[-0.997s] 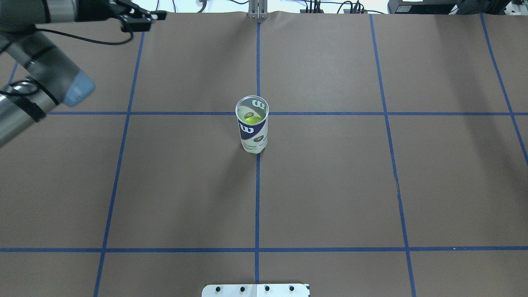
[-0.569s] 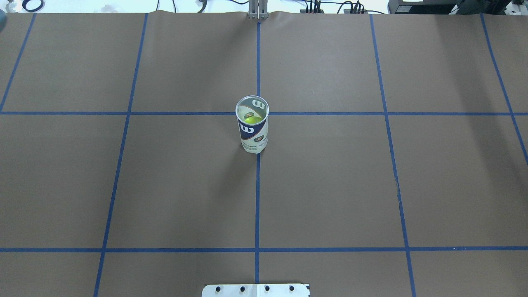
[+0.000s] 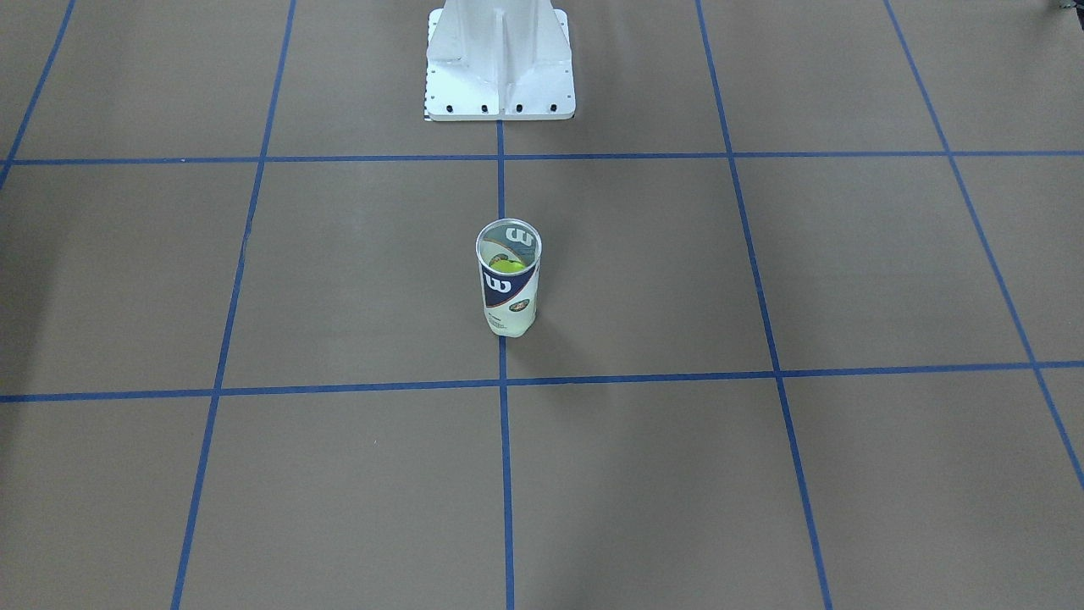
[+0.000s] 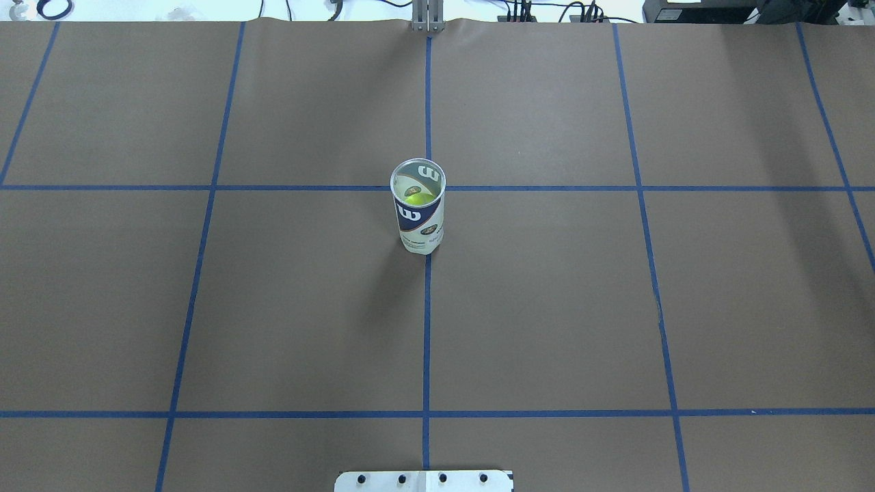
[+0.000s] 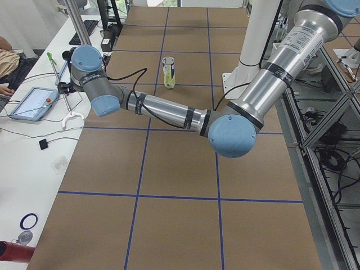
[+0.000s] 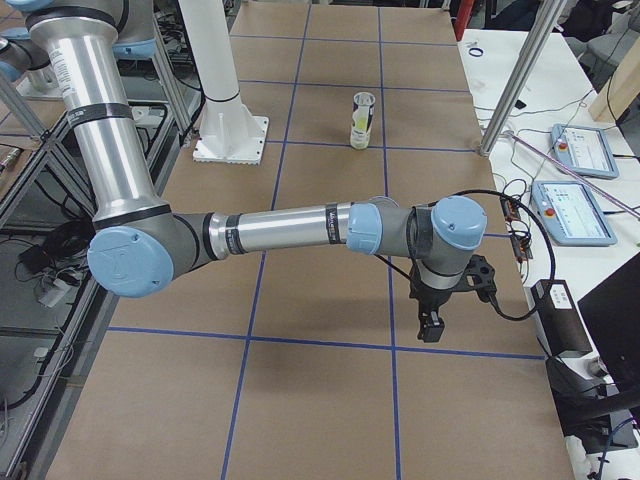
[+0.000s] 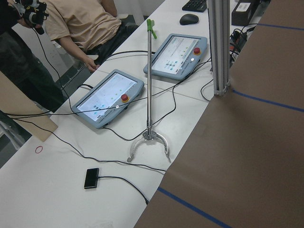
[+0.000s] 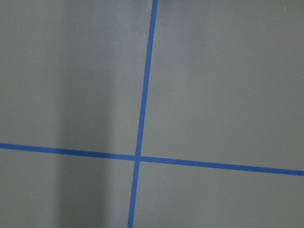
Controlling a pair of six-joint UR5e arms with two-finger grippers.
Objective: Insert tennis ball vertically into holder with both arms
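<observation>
Black right hand [image 6: 432,328] well apart from holder [image 6: 362,119]

One holder [image 4: 418,219] at the worktop's [image 4: 273,307] middle, with one tennis ball [image 4: 418,199] inside. Two arms: left arm [image 5: 163,112] and right arm [image 6: 280,228]. One white pedestal base [image 3: 500,59] at the middle of the worktop's robot-side edge. On the side table [image 7: 71,204] past the worktop's left end: two tablets, near tablet [image 7: 108,97] and far tablet [image 7: 178,50]; one grabber tool [image 7: 148,95]; one phone-like device [image 7: 91,177]; one mouse [image 7: 190,19]; one keyboard [image 7: 194,4].
</observation>
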